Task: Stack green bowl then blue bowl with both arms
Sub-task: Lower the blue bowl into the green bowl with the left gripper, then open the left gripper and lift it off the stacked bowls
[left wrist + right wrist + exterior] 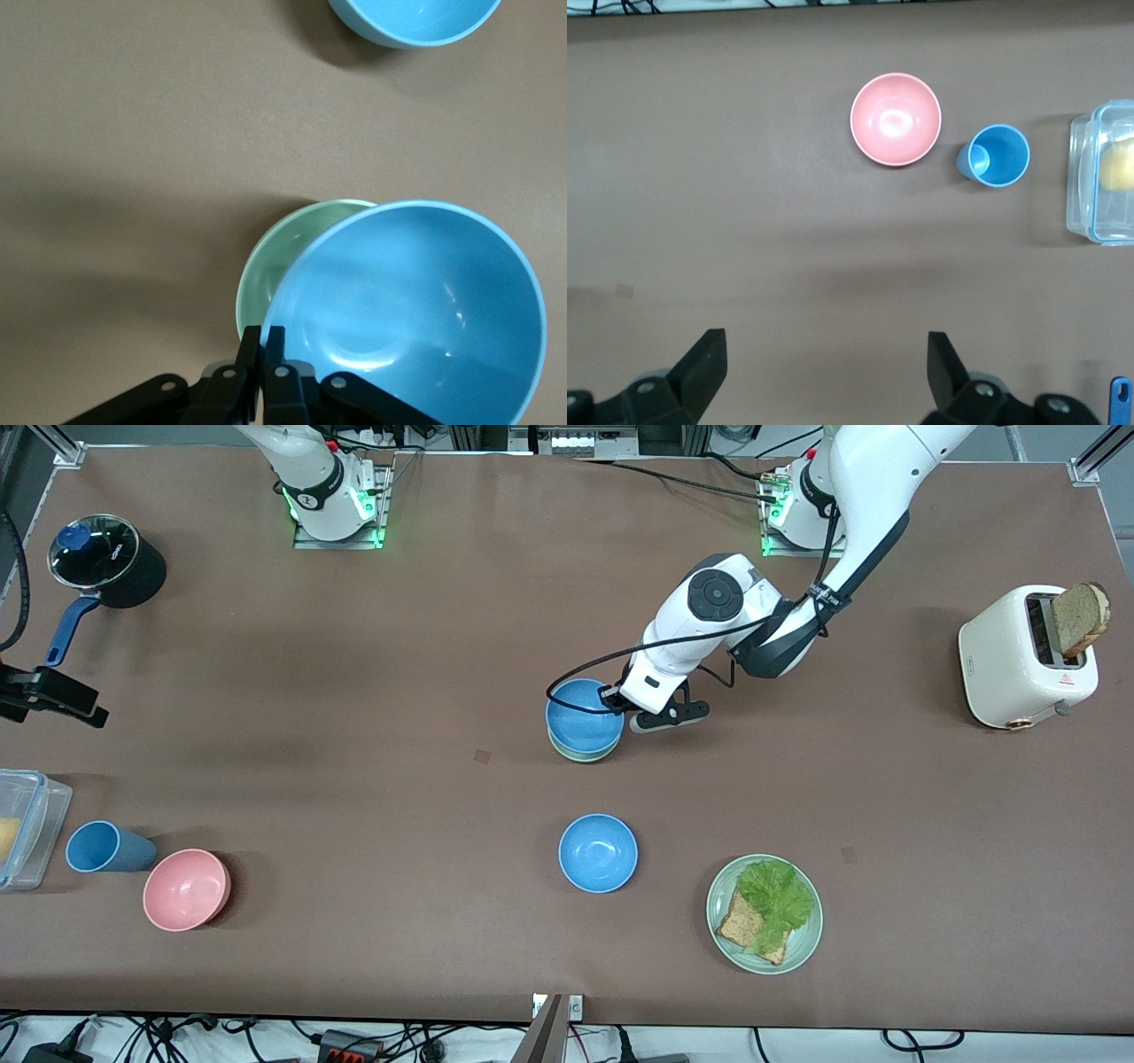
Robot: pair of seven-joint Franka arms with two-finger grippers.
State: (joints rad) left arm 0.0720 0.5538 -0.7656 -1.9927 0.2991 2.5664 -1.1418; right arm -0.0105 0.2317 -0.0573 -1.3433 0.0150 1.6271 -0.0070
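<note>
From the front, a brown desk [354,691] carries a blue bowl [580,716] sitting in a green bowl [585,755], whose rim shows just below it. The left gripper [611,700] is at the blue bowl's rim on the side toward the left arm's end, its fingers pinching that rim. A second blue bowl [598,853] sits nearer the camera than the stack. A green plate [802,943] with lettuce and bread lies beside that second bowl, toward the left arm's end. A toaster [1019,664] stands well apart from the stack.

In the left wrist view, the left gripper's fingers [275,354] are closed on the blue bowl's [416,301] rim. The bowl lies tilted over the green bowl [283,257], not centred.

In the right wrist view, the right gripper [824,363] waits above bare desk, fingers [704,363] spread wide. A pink bowl [895,119] stands just beside a blue cup [997,157].
</note>
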